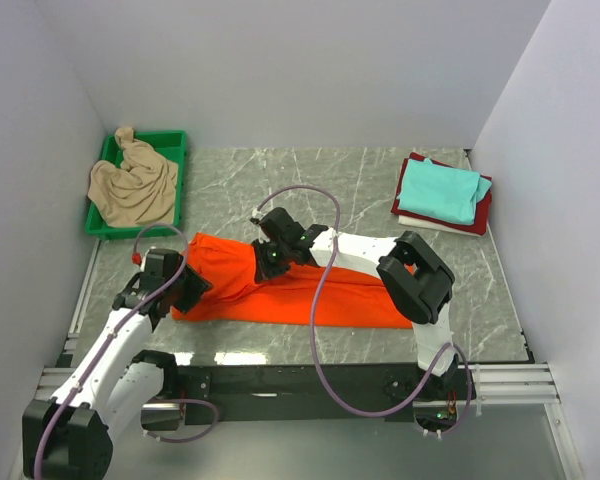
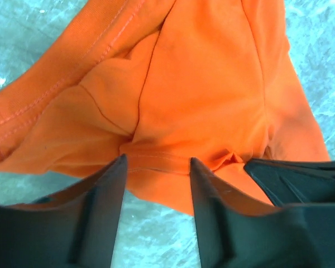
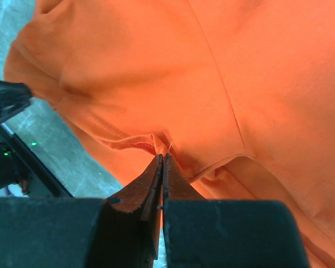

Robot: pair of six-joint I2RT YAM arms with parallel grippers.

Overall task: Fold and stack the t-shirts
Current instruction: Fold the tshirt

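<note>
The bright orange t-shirt [image 1: 310,290] lies as a long folded strip across the near middle of the table. My left gripper [image 1: 187,287] is at its left end. In the left wrist view it [image 2: 156,163] is open, its fingers [image 2: 109,192] straddling the shirt's hemmed edge [image 2: 173,111] just above the table. My right gripper [image 1: 271,259] is over the strip's left part. In the right wrist view it [image 3: 163,159] is shut, pinching a hem fold of the orange shirt [image 3: 223,72].
A green tray [image 1: 177,140] at the back left holds a crumpled beige shirt [image 1: 133,186]. At the back right a teal shirt [image 1: 438,190] lies folded on a dark red one [image 1: 482,215] and a white one. Grey walls close in three sides.
</note>
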